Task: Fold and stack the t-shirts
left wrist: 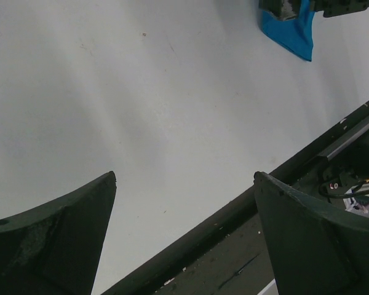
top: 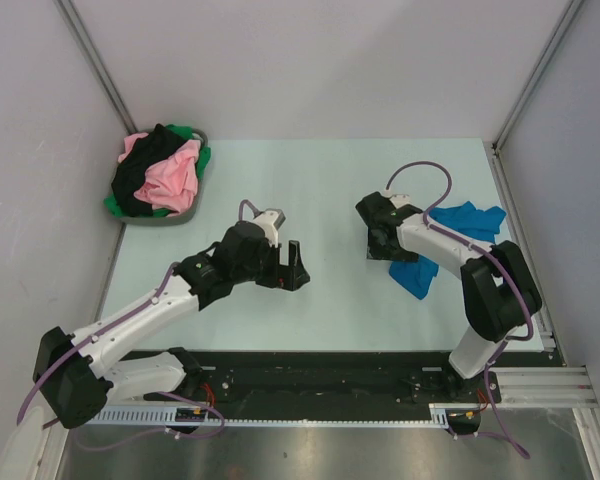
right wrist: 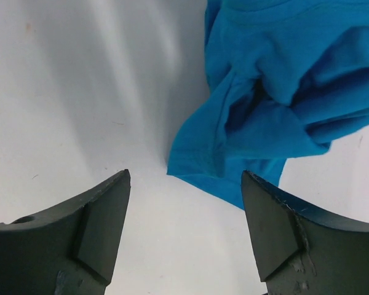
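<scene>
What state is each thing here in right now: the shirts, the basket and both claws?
blue t-shirt: crumpled, unfolded, on the table.
pink t-shirt: unfolded, heaped in the basket.
black t-shirt: unfolded, in the same heap.
green t-shirt: unfolded, at the heap's edges.
basket: upright, full.
left gripper: open, holding nothing.
right gripper: open, at the blue t-shirt's edge.

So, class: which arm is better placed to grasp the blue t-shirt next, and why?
Right. The right arm holds its jaws open at the blue t-shirt's corner; the left arm, jaws open, hangs over bare table, away from it.
</scene>
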